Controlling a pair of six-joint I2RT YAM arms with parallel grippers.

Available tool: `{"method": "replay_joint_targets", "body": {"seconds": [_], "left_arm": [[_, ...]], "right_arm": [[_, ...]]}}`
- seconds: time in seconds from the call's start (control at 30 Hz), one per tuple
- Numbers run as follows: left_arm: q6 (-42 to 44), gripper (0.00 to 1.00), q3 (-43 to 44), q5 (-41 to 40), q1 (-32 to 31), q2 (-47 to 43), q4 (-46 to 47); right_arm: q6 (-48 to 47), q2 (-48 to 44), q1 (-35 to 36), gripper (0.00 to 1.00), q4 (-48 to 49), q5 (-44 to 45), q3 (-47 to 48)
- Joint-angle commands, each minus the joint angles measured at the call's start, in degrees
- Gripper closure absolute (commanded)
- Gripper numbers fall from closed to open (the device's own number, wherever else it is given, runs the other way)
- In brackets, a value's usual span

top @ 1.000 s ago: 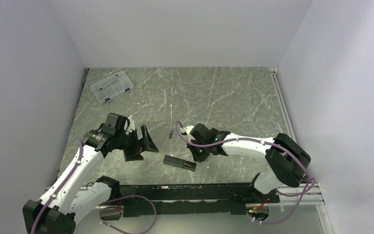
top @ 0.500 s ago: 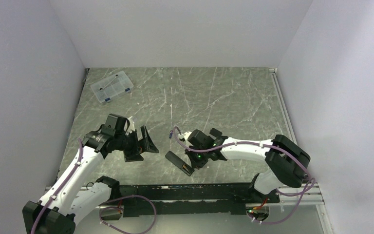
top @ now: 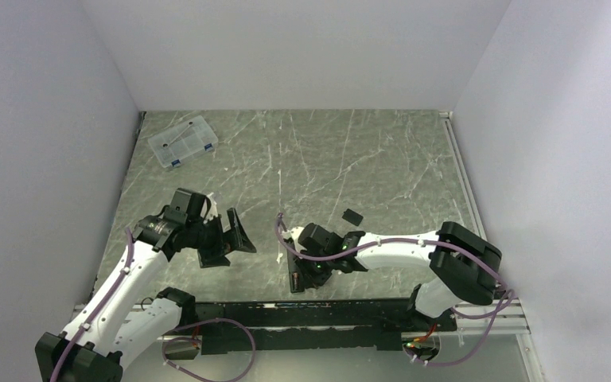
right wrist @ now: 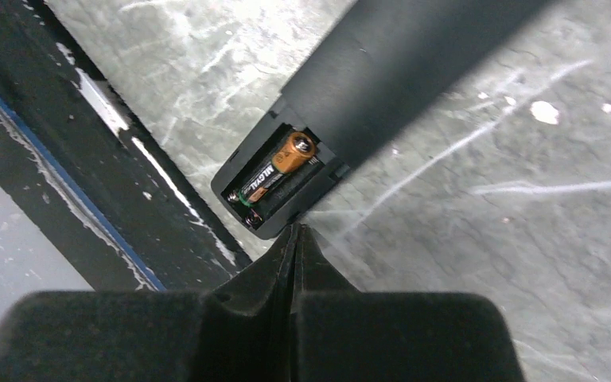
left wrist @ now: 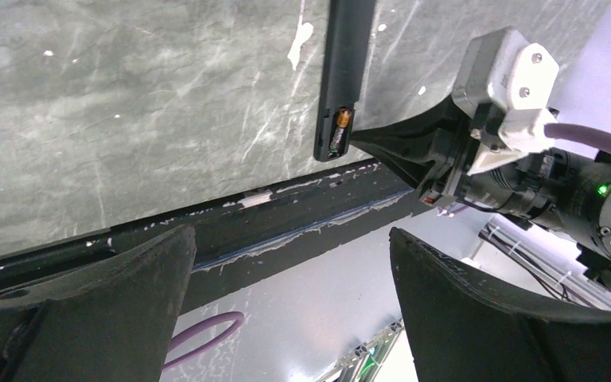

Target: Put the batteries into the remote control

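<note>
Here the right fingers (right wrist: 342, 334), clenched empty, point at the open near end of the remote control (right wrist: 414, 72), one battery (right wrist: 278, 169) tilted inside; the left fingers (left wrist: 477, 294) gape empty, farther left.

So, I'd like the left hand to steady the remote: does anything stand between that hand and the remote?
Nothing lies between them: only bare table separates the open left hand from the remote. The shut right hand has its tip at the remote's open end, beside the tilted battery.

Black remote control (right wrist: 398, 72), copper-topped battery (right wrist: 280, 169), grey-veined table (top: 366, 159).
</note>
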Motion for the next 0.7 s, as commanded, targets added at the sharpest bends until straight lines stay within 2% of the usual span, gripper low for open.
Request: {"method": "replay_joint_targets", "body": {"seconds": [0.0,0.27,0.67], "left_arm": [[-1.55,0.03,0.77,-2.66,0.28,-1.44,-2.99],[-3.2,0.03,0.35,-4.65,0.28,-3.99,-4.42],[-4.35,0.03,-4.01,0.73,0.28,-2.25,2.18]], "right_arm": [[2.24,1.94,1.38,1.0,3.76,-0.79,1.83],[2.89,6.27,2.82,1.0,6.22,-0.52,6.01],[2.71,9.53,2.87,1.0,6.2,1.99,10.54]]}}
